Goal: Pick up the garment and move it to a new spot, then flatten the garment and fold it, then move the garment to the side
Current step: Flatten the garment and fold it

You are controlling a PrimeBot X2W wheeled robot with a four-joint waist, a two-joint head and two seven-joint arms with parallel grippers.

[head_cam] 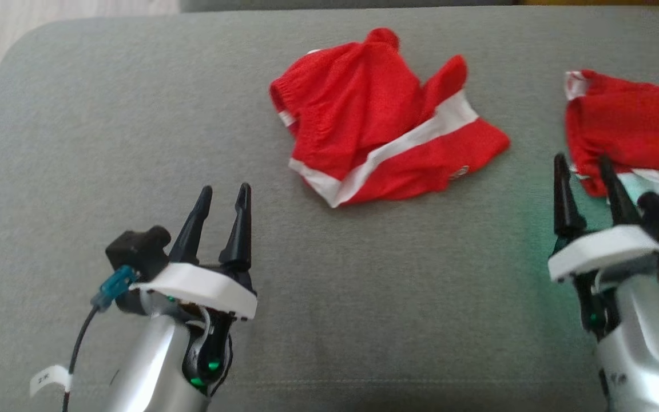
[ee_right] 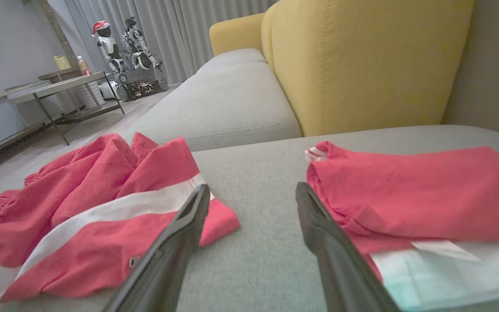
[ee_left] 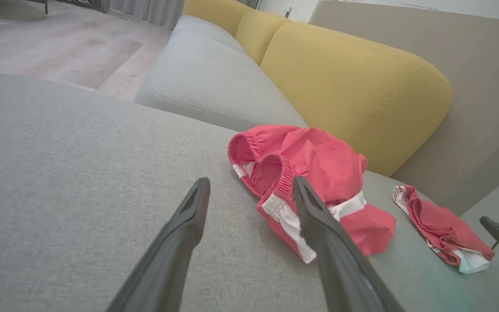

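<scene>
A crumpled red garment (head_cam: 375, 120) (ee_left: 314, 164) (ee_right: 93, 195) with white stripes lies in a heap at the middle back of the grey cushion (head_cam: 135, 114). A second red garment (head_cam: 632, 126) (ee_left: 440, 225) (ee_right: 418, 190) lies folded flat at the right edge. My left gripper (head_cam: 225, 189) (ee_left: 251, 182) stands open at the front left, empty, well short of the crumpled one. My right gripper (head_cam: 582, 160) (ee_right: 251, 188) is open too, its fingers at the folded garment's near left corner, holding nothing.
A yellow backrest (ee_right: 362, 65) rises behind the cushion. Another grey seat (ee_left: 206, 82) adjoins at the far left. The cushion's rounded left corner (head_cam: 15, 51) drops to a wooden floor (ee_left: 59, 43). A low table (ee_right: 59, 86) and a parked robot (ee_right: 132, 56) stand far off.
</scene>
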